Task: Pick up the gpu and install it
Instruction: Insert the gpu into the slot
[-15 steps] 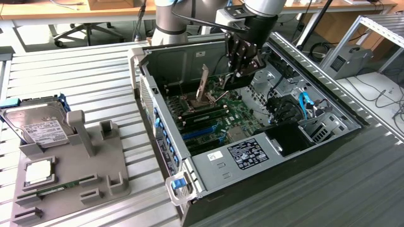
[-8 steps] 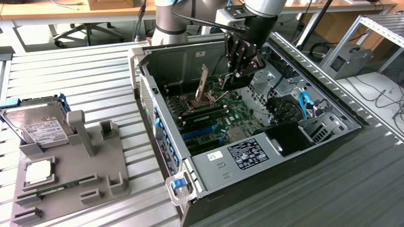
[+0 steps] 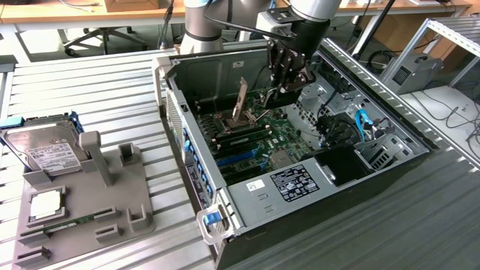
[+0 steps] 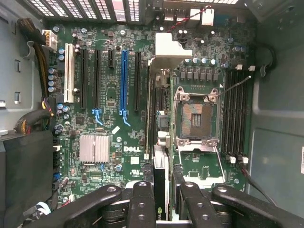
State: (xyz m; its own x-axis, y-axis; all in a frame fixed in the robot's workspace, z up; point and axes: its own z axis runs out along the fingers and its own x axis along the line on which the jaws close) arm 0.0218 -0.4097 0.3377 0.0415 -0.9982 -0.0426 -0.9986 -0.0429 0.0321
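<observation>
Computer case (image 3: 300, 185) lying open on a slatted metal surface (image 3: 98, 95) is seen in the exterior view, with its green main board (image 3: 281, 140) exposed. Above the board, the robot arm is reaching down into the case, and its black hand (image 3: 289, 84) is clamped on the gpu (image 3: 241, 101), a slim card held on edge just over the board, its metal bracket pointing upward. Toward the exterior view's left, a grey holder (image 3: 82, 208) is set on the surface, carrying a silver hard drive (image 3: 45, 152) with a white label, a square chip (image 3: 46, 205) and a narrow green memory stick (image 3: 71, 226).

From the wrist view, the main board (image 4: 109, 95) is seen straight on. The hand (image 4: 161, 199) is closed on the gpu (image 4: 159, 161), which is seen edge-on between the two black fingers (image 4: 142, 199). The card hangs over the board between the long slots, one of them blue (image 4: 124, 80), and the open processor socket (image 4: 197, 114). Empty memory slots (image 4: 236, 114) lie beyond the socket.
</observation>
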